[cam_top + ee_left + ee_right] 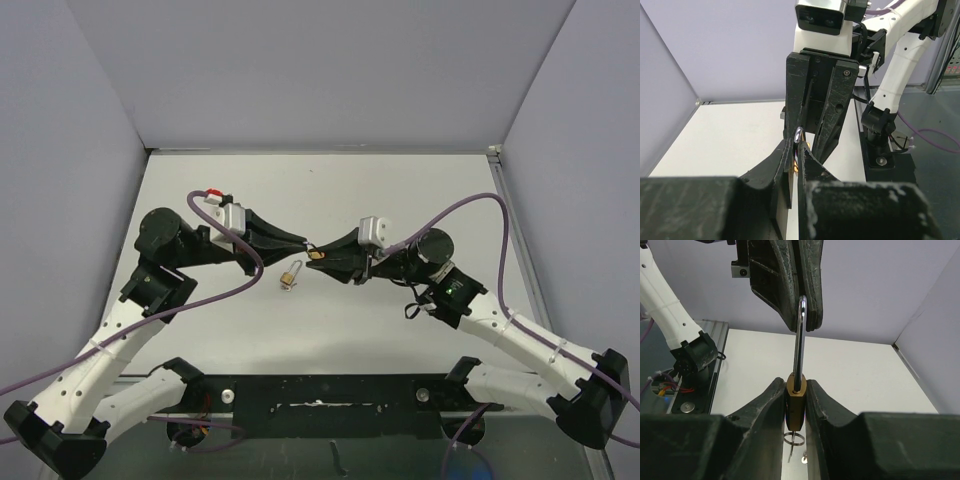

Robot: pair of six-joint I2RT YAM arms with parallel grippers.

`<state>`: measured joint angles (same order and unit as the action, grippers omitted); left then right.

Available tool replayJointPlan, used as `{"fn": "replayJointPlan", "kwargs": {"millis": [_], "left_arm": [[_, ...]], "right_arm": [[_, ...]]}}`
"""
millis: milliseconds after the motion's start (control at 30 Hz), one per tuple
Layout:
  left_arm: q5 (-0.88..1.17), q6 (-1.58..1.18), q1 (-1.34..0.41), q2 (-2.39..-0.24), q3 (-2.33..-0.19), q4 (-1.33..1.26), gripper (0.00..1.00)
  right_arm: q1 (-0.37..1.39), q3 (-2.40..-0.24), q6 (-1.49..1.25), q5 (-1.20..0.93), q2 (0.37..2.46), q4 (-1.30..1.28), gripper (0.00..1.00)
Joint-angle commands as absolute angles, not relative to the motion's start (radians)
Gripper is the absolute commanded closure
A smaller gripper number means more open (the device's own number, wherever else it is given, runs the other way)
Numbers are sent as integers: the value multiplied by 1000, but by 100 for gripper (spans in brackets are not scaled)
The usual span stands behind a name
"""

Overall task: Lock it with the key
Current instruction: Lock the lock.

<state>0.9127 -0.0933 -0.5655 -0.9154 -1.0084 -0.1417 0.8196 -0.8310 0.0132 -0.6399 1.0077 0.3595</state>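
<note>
At the padlock [795, 407] the two arms meet tip to tip, and the lock hangs above the middle of the table [400, 190], clear of its surface. We see the right end effector [796, 387] closed narrowly on the padlock's brass body, one finger pressed against each broad face. From that body the silver shackle [800, 340] rises straight to the left end effector [798, 147], which is pinched tight on the shackle's curved top. Both thus hold the same lock from opposite ends. We see the shackle edge-on only, so we cannot tell whether it is latched into the body. Just beside the padlock, on the left arm's side and nearer the bases, a second small padlock with a brass body and silver shackle lies on the table. In the top view it sits apart from the padlock and touches neither end effector.
</note>
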Motion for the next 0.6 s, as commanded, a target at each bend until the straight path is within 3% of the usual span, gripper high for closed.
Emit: {"fn": "replayJointPlan", "kwargs": {"millis": [0,567], "left_arm": [[923,-101,-558,-915,-999,-172,100],[1035,-100,-558,-944,-996,-189,100]], "right_arm": [[832,-928,4,-687,1010,461,100],[832,-981,25,-689,992,396,100]]}}
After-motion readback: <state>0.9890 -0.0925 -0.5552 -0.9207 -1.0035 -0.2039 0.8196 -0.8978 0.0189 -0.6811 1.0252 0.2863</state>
